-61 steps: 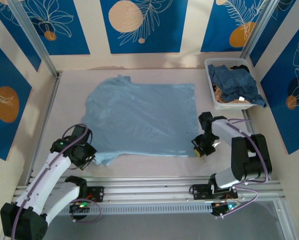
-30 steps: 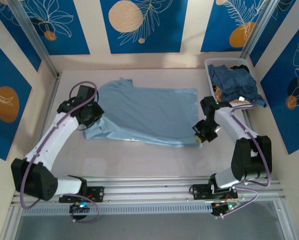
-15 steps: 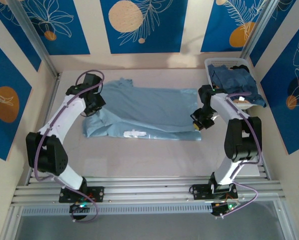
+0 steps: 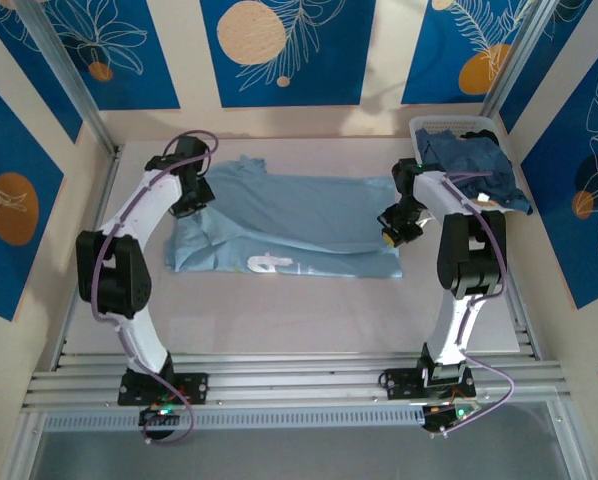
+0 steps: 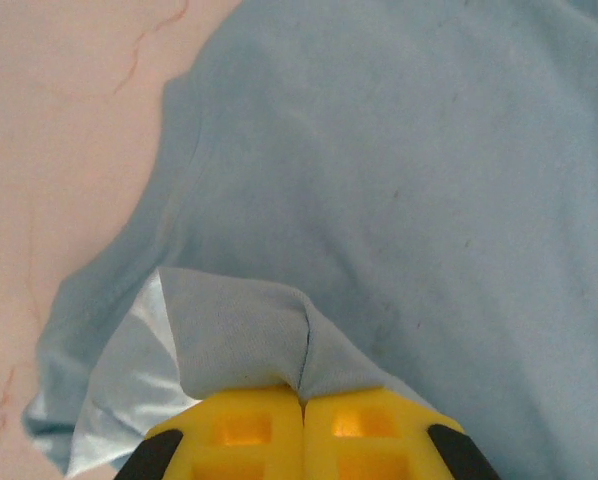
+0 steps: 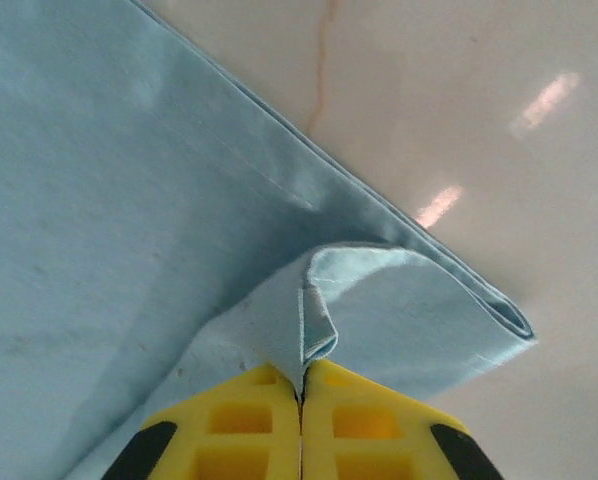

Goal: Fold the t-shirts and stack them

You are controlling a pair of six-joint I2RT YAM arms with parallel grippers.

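while the light blue t-shirt (image 4: 289, 225) lies spread across the back half of the counter (image 4: 279, 320), both arms reach out over it, one at each end. the shirt is doubled over along its length, so it forms a wide band. its near edge is a fold where a strip of white lettering (image 4: 271, 264) shows.

the left end effector (image 4: 192, 192) sits at the shirt's left end, near the sleeve. seen from the left wrist, its yellow fingers (image 5: 239, 435) are pressed together with a peaked pinch of the blue cloth caught between them. the rest of the shirt lies flat beyond it, and bare counter shows to the upper left.

the right end effector (image 4: 394, 228) sits at the shirt's right edge. from the right wrist, its yellow fingers (image 6: 379, 420) are likewise together, clamped on a small curl of the fabric. just beyond that curl lies the doubled corner of the shirt, with the stitched hem (image 6: 279, 180) running diagonally up and to the left. glossy bare counter lies to the upper right.

at the back right corner of the counter stands a white mesh basket (image 4: 426, 128), close beside the spread shirt and just behind the right arm. darker blue t-shirts (image 4: 464, 165) are heaped in it, one draping over its right rim.
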